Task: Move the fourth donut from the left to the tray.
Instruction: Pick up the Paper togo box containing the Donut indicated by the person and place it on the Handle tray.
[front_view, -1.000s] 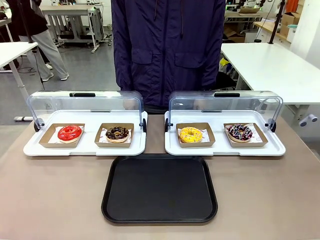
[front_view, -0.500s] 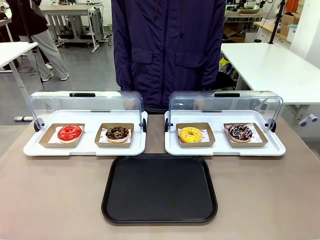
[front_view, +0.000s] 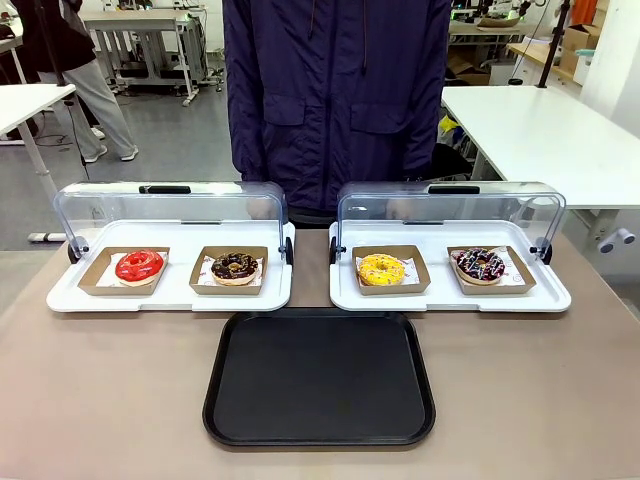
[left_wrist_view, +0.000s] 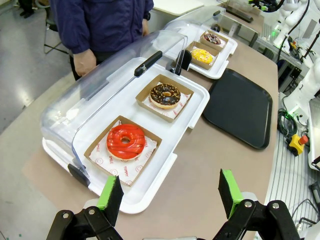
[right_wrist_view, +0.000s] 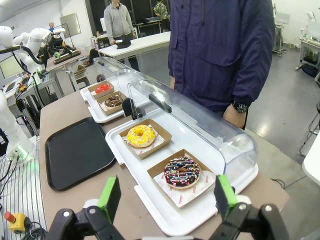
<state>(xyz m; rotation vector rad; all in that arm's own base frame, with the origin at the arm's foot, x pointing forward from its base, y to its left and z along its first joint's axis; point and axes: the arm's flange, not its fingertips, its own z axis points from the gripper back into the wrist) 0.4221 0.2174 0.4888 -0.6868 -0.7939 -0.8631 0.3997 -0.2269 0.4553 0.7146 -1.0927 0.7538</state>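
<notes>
front view faces the person (front_view: 335, 100) across the tray (front_view: 318, 380); 2 wrist views (opposite ends) share both.

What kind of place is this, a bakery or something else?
Probably a robotics lab staged as a donut counter: white workbenches behind the person, an emergency-stop button beside the table, and domed display trays on it.

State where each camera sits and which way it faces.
Front: robot's side, facing across the table at the person.
Left wrist: over the table's left end, facing the red donut; open left pincer below.
Right wrist: over the right end, facing the fourth donut; open right pincer below.
Shared: all show the tray.
</notes>
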